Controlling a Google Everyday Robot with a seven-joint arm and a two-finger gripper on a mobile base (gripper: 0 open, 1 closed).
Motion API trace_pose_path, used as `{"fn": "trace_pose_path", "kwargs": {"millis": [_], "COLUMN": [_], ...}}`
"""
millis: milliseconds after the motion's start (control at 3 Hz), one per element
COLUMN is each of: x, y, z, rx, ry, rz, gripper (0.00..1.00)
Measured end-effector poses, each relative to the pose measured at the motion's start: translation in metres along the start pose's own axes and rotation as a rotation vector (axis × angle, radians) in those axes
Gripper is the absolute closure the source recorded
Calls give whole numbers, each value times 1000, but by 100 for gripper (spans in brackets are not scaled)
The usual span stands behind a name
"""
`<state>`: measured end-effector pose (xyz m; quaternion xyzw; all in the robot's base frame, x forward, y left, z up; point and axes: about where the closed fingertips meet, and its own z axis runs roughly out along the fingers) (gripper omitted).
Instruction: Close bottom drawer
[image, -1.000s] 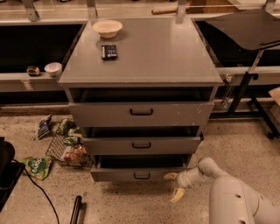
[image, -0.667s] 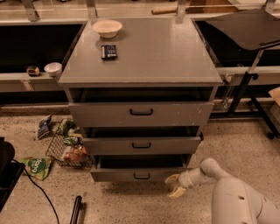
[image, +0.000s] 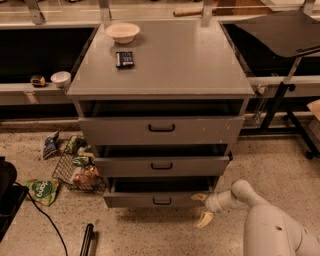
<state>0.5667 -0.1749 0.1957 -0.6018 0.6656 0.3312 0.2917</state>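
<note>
The grey cabinet has three drawers, all pulled out a little. The bottom drawer is the lowest, with a low front panel and a small black handle. My gripper is at the right end of that front panel, low above the floor. Its two pale fingers are spread apart, the upper fingertip at the panel's right edge and the lower one hanging below it. It holds nothing. My white arm comes in from the lower right.
A wire basket with snack packets sits on the floor left of the cabinet, with a loose green bag nearby. A bowl and a dark packet lie on the cabinet top. A black stand is at right.
The gripper has barely moved at the right end of the bottom drawer's front. The drawers look unchanged.
</note>
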Motion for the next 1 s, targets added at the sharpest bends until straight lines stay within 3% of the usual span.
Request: {"fn": "trace_pose_path", "kwargs": {"millis": [333, 1000], "x": [5, 17], "y": [-7, -19], "z": [-3, -10], "rx": [13, 29], "ry": [-7, -15], "rz": [18, 58], "gripper": [0, 0]}}
